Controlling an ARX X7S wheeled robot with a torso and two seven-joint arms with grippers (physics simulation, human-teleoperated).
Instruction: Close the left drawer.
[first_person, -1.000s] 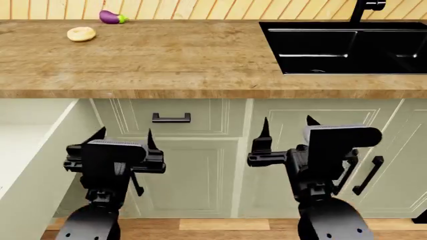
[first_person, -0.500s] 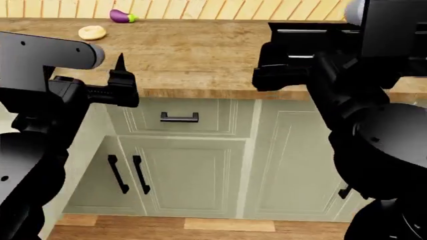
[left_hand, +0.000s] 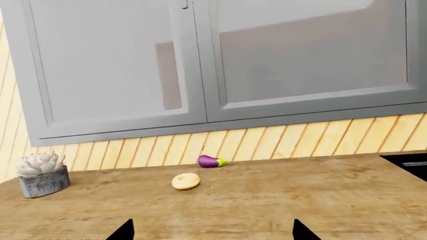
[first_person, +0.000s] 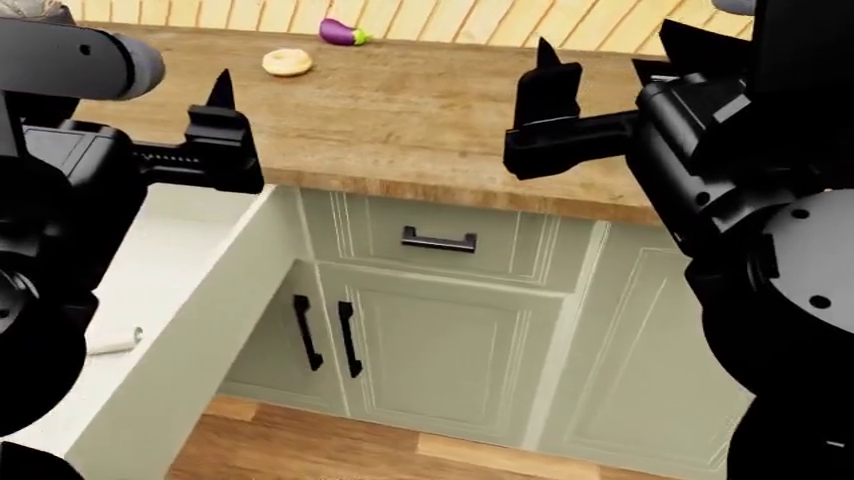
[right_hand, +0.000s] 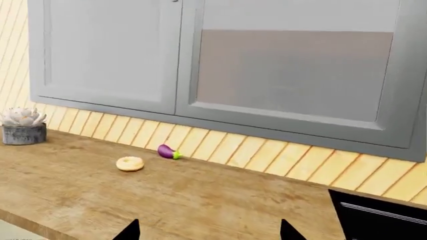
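the wide pale cream-green left drawer stands pulled open at the head view's lower left. both black hands, left hand and right hand, hover spread apart, empty, over the wooden countertop.

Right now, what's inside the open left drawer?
In the head view, the left drawer is pulled out. One small white roll-like item lies on its floor. The left arm covers most of the interior, so anything else there is hidden.
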